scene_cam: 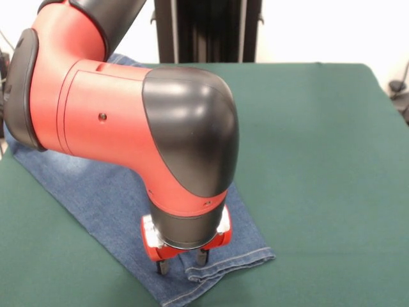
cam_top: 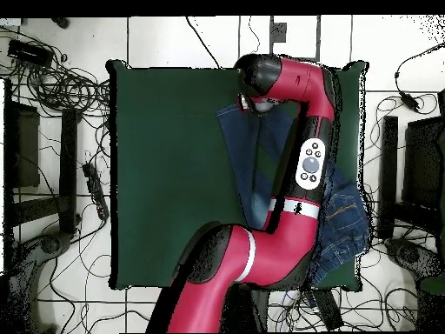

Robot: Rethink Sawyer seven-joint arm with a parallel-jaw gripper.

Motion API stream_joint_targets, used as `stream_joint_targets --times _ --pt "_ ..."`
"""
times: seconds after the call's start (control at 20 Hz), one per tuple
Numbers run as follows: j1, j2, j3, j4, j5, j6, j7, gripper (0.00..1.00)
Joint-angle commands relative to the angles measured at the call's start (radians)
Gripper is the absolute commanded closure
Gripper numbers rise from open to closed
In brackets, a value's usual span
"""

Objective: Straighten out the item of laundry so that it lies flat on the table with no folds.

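Jeans: 1 pair of blue denim jeans [scene_cam: 108,198], the only garment on show.
Table: 1 table [scene_cam: 319,160] under dark green cloth, far larger than the jeans.
Arm: 1 red and black arm [scene_cam: 128,115], filling the upper left and middle of the front view.
Gripper: 1 gripper [scene_cam: 182,262], low in the front view just left of centre, pointing straight down.
Fingers: 2 dark fingers [scene_cam: 162,266] show below the red wrist, set apart with a clear gap between them, so the gripper stands open with nothing held.
Jeans in the front view: a long leg runs from the upper left down to the bottom centre, ending in a stitched hem [scene_cam: 223,268] at the lower middle.
Jeans against gripper: the fingertips are down at the cloth just beside the hem; I cannot tell whether they touch it.
Fold: the hem edge by the gripper is turned up in a small ridge, so that end is not flat.
Overhead view: the gripper [cam_top: 250,106] sits at the top centre over the leg end; the jeans [cam_top: 256,165] stretch from there to the lower right, where the bunched waist part [cam_top: 348,226] lies at the table's right edge [cam_top: 359,130], partly hidden by the arm [cam_top: 304,174].
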Motion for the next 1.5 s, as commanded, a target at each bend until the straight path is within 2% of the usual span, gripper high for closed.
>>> stream_joint_targets --times 0.05,1.4,1.45,1.5 --pt "0.065 0.013 0.066 0.175 0.004 -0.105 0.039 0.00" --pt "0.080 0.001 0.046 0.181 0.013 -0.106 0.090 0.00" --pt "0.080 0.001 0.046 0.182 0.014 -0.105 0.092 1.00" --pt "0.081 0.001 0.047 0.180 0.012 -0.103 0.092 1.00"
